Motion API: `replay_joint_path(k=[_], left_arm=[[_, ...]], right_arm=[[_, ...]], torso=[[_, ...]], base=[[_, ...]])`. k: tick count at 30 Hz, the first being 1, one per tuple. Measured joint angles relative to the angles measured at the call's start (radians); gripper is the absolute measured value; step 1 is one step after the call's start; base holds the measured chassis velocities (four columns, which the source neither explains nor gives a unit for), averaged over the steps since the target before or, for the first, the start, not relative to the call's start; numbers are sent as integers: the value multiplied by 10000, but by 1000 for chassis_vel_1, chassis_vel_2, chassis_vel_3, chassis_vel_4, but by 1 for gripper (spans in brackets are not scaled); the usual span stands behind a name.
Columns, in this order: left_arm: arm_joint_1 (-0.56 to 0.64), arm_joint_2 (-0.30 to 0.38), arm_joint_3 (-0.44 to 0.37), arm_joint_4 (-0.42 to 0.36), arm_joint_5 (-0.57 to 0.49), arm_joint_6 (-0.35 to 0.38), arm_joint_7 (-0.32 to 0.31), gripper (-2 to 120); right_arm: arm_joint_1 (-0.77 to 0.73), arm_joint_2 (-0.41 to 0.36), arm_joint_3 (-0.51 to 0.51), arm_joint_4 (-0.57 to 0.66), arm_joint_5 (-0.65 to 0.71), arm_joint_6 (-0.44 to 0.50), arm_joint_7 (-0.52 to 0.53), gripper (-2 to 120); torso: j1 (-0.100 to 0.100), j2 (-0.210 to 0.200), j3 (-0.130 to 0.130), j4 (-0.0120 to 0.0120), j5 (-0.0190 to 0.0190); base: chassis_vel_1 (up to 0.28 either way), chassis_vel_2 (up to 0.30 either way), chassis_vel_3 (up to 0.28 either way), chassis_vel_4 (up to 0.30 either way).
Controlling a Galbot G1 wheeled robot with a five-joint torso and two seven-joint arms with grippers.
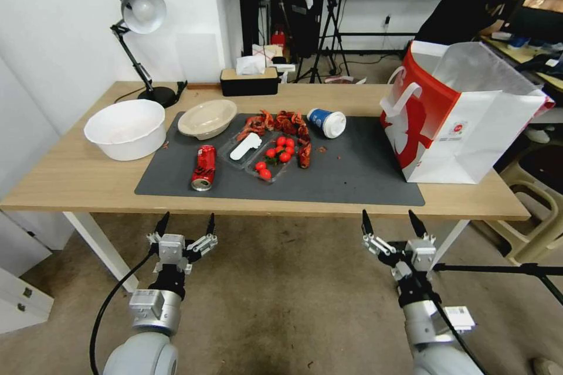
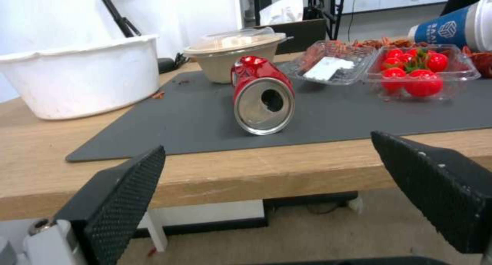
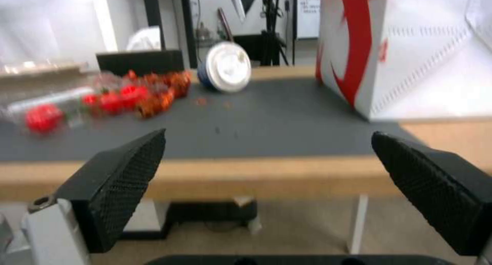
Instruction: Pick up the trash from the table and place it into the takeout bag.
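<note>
Both grippers wait below the near table edge, fingers spread, nothing held.

Left gripper [image 1: 185, 224] hangs off the front edge of the table [image 1: 70, 181], jaws wide apart; the crushed red can [image 1: 204, 167] lies on its side on the dark grey mat [image 1: 352, 176] at about 12 o'clock from it, open end toward the gripper, well apart. Beige lidded bowl [image 1: 207, 118] sits beyond the can at 12 o'clock. Right gripper [image 1: 392, 224] likewise spread and empty; the blue paper cup with white lid [image 1: 326, 122] lies tipped over at about 11 o'clock from it, far across the mat. Takeout bag [image 1: 463, 117] stands upright, mouth open, at about 1 o'clock from the right gripper, on the table's right end. Clear trays with red tomatoes [image 1: 275, 155] lie mid-mat, between can and cup.
</note>
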Motion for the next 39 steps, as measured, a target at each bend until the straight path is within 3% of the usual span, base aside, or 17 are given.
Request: replay_joint_path(k=[20,39], left_arm=[[-9,243,-50,244,-108,-261,-11,100],[141,69,-104,68,107,-333,-19,100]], right_arm=[[-377,522,-45,-1265,-356,735,-64,100],[45,215,-84,-946,36,516,86,100]], torso=[[0,0,0,0,1],[0,0,0,-1,2]], base=[[0,0,0,0],[0,0,0,0]])
